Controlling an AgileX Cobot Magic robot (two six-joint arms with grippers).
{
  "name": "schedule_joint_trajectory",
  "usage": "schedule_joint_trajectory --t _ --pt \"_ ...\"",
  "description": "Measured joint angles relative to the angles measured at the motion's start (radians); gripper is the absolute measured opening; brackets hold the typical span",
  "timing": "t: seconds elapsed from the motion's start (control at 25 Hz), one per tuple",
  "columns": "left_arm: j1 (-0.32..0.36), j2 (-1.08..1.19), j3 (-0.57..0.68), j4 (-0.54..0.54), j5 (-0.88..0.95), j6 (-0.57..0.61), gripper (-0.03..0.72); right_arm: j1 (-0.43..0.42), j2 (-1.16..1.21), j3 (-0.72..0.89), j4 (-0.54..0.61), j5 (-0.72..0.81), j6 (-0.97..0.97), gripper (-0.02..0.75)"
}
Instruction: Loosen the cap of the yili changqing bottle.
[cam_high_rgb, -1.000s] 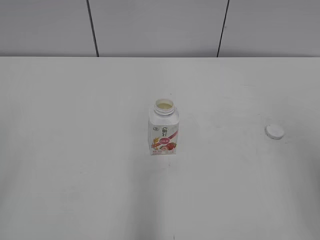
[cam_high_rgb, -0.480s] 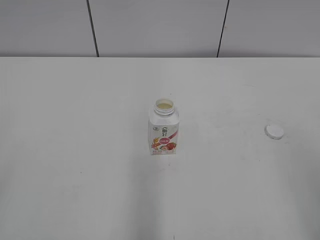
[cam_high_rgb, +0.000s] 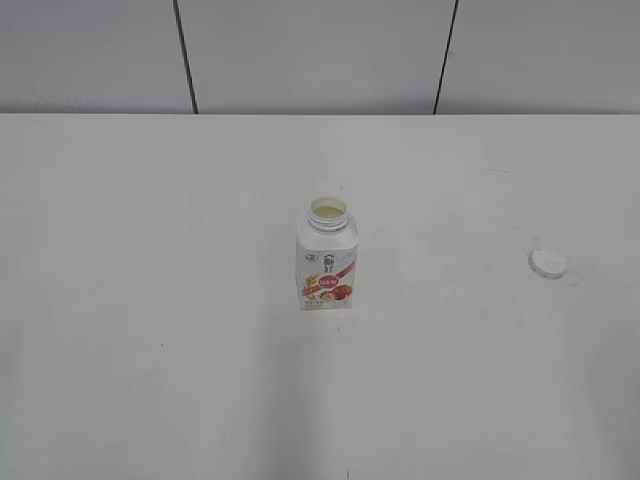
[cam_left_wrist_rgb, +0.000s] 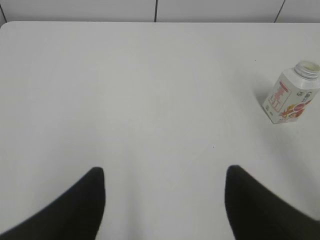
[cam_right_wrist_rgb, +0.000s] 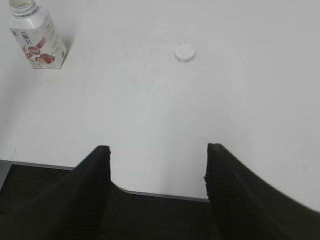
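The yili changqing bottle (cam_high_rgb: 327, 262) stands upright in the middle of the white table, its neck open with no cap on it. It also shows in the left wrist view (cam_left_wrist_rgb: 290, 94) and in the right wrist view (cam_right_wrist_rgb: 37, 39). The white cap (cam_high_rgb: 548, 263) lies flat on the table far to the bottle's right, also seen in the right wrist view (cam_right_wrist_rgb: 185, 52). My left gripper (cam_left_wrist_rgb: 164, 172) is open and empty, well short and left of the bottle. My right gripper (cam_right_wrist_rgb: 157, 150) is open and empty over the table's near edge. Neither gripper shows in the exterior view.
The white table (cam_high_rgb: 150, 250) runs to a grey panelled wall (cam_high_rgb: 310, 55) at the back. Its near edge (cam_right_wrist_rgb: 160, 194) shows in the right wrist view.
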Motion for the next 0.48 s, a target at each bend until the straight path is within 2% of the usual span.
schedule_joint_trajectory --t 0.28,0.48 --pt "-0.001 0.0 0.0 -0.008 -0.005 0.02 0.465 0.0 -0.005 0.012 -0.02 -0.025 0.0 0.48" --pt "-0.001 0.0 0.0 -0.079 -0.007 0.097 0.465 0.0 -0.005 0.045 -0.041 -0.108 -0.003 0.48"
